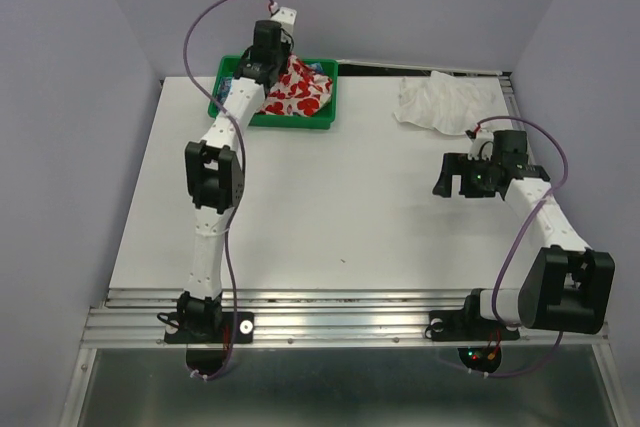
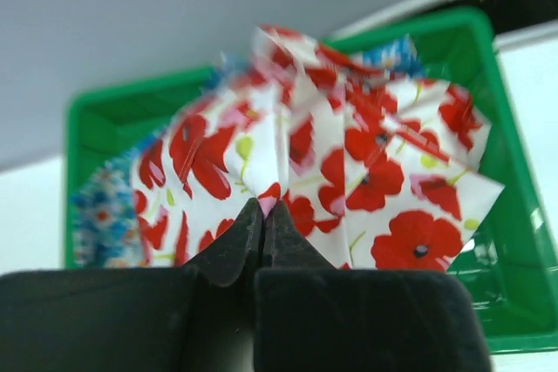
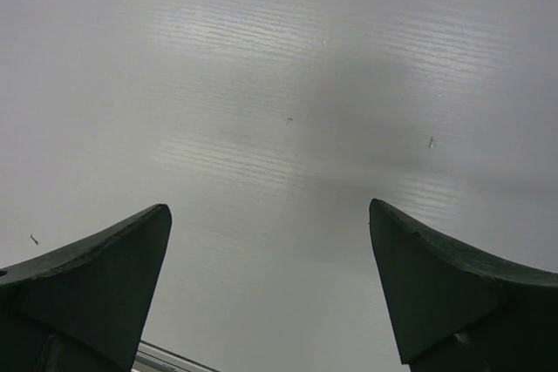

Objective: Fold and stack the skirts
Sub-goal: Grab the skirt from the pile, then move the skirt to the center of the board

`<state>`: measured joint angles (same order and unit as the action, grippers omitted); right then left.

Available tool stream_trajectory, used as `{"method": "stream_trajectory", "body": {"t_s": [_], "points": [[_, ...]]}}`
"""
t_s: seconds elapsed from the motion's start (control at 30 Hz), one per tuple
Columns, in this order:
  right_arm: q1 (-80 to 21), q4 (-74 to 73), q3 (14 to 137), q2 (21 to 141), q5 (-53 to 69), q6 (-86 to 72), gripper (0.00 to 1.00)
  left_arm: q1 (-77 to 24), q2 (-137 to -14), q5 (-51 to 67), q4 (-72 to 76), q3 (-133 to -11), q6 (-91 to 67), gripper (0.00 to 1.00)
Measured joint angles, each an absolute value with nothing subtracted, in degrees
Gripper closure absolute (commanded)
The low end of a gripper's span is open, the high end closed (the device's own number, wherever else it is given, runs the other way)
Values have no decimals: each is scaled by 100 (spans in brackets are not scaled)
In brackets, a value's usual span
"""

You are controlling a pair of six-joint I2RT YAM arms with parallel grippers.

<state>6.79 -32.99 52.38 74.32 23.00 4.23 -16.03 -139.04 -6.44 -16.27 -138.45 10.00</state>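
Note:
The white skirt with big red flowers (image 1: 298, 92) lies bunched up in the green tray (image 1: 330, 97). In the left wrist view a fold of the white skirt (image 2: 349, 172) is pinched between the tips of my left gripper (image 2: 263, 208), which is shut on it. From above, the left gripper (image 1: 277, 75) is held well above the tray's back middle. The blue skirt (image 2: 100, 215) with small flowers peeks out beneath and behind the white one. My right gripper (image 1: 446, 175) hovers over bare table at the right. Its jaws stand wide open with nothing between them (image 3: 270, 215).
A crumpled white cloth (image 1: 435, 102) lies at the back right of the table. The tray's green walls (image 2: 514, 241) close in around the skirts. A metal rail (image 1: 340, 302) runs along the table's near edge, and purple walls stand on both sides.

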Motion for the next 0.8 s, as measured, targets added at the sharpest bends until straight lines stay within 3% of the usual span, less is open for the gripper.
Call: {"method": "stream_trajectory", "body": {"t_s": [0.3, 0.8], "points": [[679, -3299, 5238, 7172, 2394, 423, 0, -1603, -12169, -255, -1201, -13845, 1107, 100], [679, -3284, 6047, 7094, 3223, 377, 2, -2106, -10051, 1581, -1586, -13480, 760, 100]]}}
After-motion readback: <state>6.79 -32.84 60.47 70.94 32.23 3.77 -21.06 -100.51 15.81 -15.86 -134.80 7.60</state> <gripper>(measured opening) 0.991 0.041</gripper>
